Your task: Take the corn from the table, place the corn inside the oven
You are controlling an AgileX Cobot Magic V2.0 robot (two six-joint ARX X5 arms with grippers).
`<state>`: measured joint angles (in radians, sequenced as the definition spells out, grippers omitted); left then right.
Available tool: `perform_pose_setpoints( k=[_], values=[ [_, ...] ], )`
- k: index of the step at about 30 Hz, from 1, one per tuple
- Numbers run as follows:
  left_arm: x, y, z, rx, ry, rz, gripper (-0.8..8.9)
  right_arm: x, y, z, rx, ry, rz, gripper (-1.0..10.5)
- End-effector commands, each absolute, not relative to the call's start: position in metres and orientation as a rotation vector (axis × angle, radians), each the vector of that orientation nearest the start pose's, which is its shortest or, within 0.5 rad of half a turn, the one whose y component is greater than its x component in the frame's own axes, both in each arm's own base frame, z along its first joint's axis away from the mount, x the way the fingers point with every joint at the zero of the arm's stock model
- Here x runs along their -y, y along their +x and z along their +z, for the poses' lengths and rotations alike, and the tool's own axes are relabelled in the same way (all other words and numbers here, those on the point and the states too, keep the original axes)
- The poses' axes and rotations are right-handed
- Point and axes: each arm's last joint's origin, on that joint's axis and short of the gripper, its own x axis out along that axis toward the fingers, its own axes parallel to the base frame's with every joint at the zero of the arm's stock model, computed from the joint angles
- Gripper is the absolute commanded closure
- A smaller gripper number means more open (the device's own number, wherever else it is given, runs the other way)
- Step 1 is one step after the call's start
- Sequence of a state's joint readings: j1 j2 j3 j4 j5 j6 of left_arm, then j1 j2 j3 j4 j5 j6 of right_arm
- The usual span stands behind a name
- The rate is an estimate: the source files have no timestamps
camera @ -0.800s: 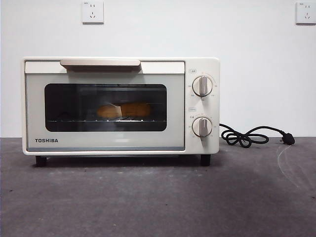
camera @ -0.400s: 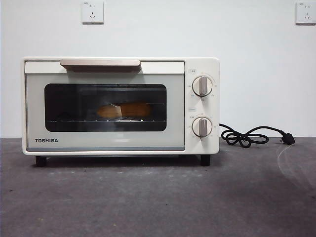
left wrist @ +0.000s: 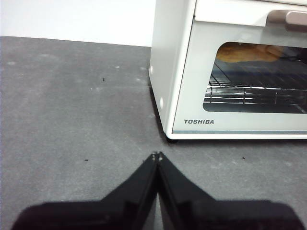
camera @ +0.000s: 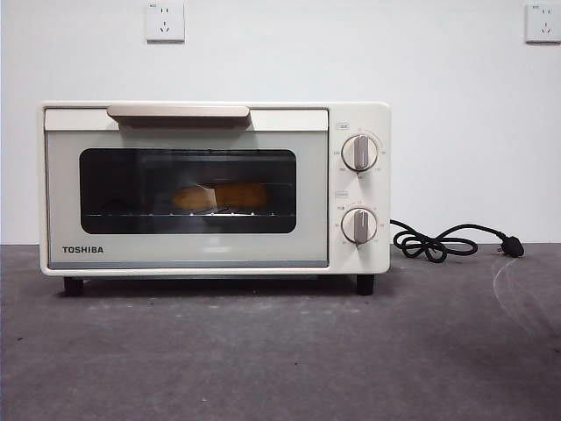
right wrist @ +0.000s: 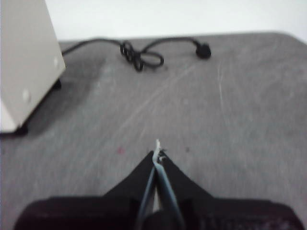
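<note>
Corn (camera: pixel 219 195) is inside the oven (camera: pixel 359 254), lying on its side on the wire rack (left wrist: pixel 254 91) behind the dark glass door (camera: pixel 188 189). Door is closed flat against the front, bar handle (camera: pixel 178 111) along the top edge. From the left wrist view the cob shows through the glass toward the back of the rack, orange-yellow and a bit blurred by reflections

Oven sits on the table (camera: pixel 280 360) on its black feet, two knobs (camera: pixel 359 153) stacked on the right panel, both pointers roughly vertical. Black cord (camera: pixel 438 243) runs out from the oven's right side, loops on the table and ends at the plug (camera: pixel 513 248), lying flat well clear of the oven

Left gripper (left wrist: pixel 157 155): jaws pressed together to a point, nothing between them, over bare table just in front of the oven's front-left corner, not touching it

Right gripper (right wrist: pixel 157 155): jaws also closed tip to tip, empty, over the table off the oven's right side, with the cord loop further out beyond it. That picture is soft, so fine detail at the tips is unclear

Neither arm shows in the front view. Two wall sockets (camera: pixel 165 21) on the white wall above
</note>
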<state>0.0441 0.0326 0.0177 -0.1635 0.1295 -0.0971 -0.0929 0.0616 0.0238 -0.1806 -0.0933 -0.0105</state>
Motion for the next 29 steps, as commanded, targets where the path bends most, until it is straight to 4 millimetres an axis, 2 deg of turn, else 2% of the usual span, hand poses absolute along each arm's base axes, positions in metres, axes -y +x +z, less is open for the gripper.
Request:
perform_pose_setpoints(
  k=[1, 29],
  values=[
    [-0.0008, 0.0974, 0.1496, -0.182, -0.1, -0.075, 8.17, 0.0063, 0.0961, 0.1492, -0.19, 0.012, -0.004, 9.5],
    [-0.0008, 0.0978, 0.149, -0.19, -0.101, -0.075, 8.17, 0.0077, 0.0955, 0.1504, -0.176, 0.001, -0.051, 9.5]
  ],
)
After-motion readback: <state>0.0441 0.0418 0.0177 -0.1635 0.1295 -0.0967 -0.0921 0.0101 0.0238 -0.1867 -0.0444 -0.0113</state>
